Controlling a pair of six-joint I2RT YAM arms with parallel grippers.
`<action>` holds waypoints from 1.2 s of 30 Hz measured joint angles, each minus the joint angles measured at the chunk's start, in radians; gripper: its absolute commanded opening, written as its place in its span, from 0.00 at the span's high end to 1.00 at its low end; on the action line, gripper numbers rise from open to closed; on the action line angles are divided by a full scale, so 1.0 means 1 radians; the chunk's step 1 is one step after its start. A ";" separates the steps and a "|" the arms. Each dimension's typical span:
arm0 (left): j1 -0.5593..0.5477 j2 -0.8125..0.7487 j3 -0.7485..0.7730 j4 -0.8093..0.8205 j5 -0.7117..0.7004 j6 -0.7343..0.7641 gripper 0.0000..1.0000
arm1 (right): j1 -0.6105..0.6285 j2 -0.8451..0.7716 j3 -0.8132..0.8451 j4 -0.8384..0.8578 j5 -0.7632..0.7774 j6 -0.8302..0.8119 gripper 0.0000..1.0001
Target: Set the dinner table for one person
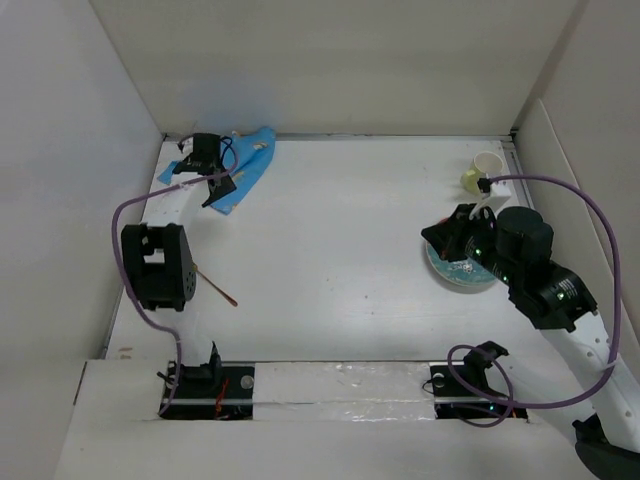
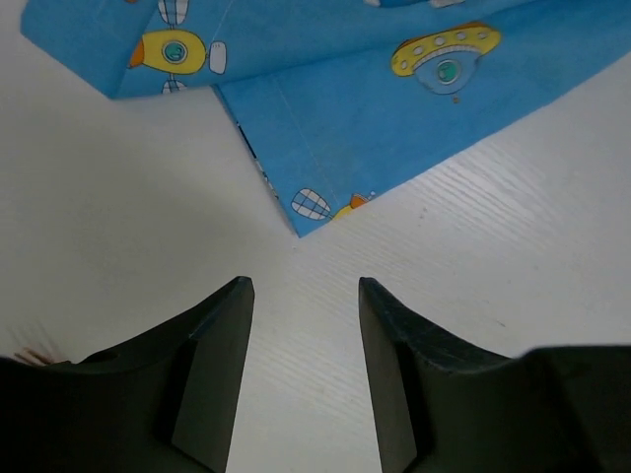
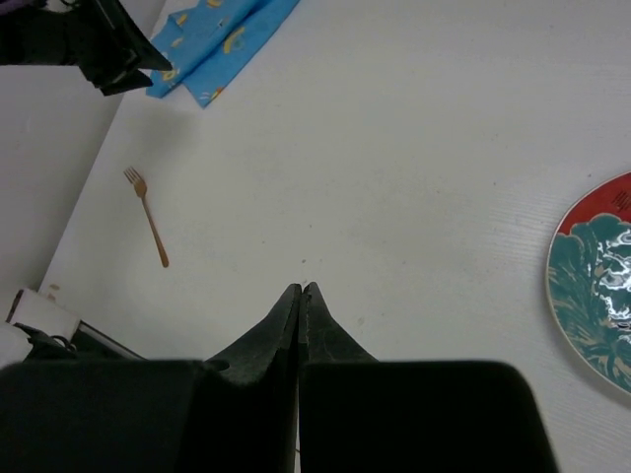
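Observation:
The white dinner table (image 1: 330, 250) holds a folded blue cloth with cartoon prints (image 1: 250, 165) at the far left. My left gripper (image 1: 212, 178) hovers at the cloth's near edge. In the left wrist view it (image 2: 304, 286) is open and empty, with the cloth's corner (image 2: 394, 108) just ahead of the fingertips. A copper fork (image 1: 216, 286) lies left of centre. A plate with a teal and red pattern (image 1: 460, 270) sits at the right. My right gripper (image 1: 433, 238) is over the plate's left edge, shut and empty (image 3: 301, 288). The plate shows in the right wrist view (image 3: 596, 286).
A yellow-green cup with a white inside stands at the far right corner. White upright panels surround the table. The fork (image 3: 148, 219) and the cloth (image 3: 222, 39) also show in the right wrist view. Purple cables loop beside both arms.

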 measured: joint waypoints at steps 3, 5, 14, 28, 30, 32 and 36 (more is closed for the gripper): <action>0.012 0.137 0.039 -0.015 -0.006 -0.013 0.55 | -0.003 0.000 -0.002 -0.007 -0.003 -0.001 0.99; 0.019 0.210 0.064 -0.019 -0.005 -0.021 0.54 | -0.004 -0.003 -0.013 -0.008 -0.008 -0.001 0.95; 0.038 0.350 0.154 -0.008 -0.006 -0.046 0.60 | -0.004 -0.006 -0.039 -0.021 -0.026 0.008 0.77; -0.153 0.373 0.166 0.084 0.105 -0.031 1.00 | -0.004 0.042 -0.044 -0.008 -0.030 0.016 0.79; -0.240 0.359 0.146 0.096 0.124 -0.022 1.00 | -0.004 0.069 -0.044 0.005 -0.035 0.016 0.79; -0.323 0.334 0.115 0.098 0.140 -0.011 1.00 | -0.004 0.090 -0.044 0.017 -0.039 0.016 0.79; -0.423 0.282 0.068 0.084 0.175 0.011 0.61 | -0.004 0.113 -0.044 0.035 -0.053 0.014 0.76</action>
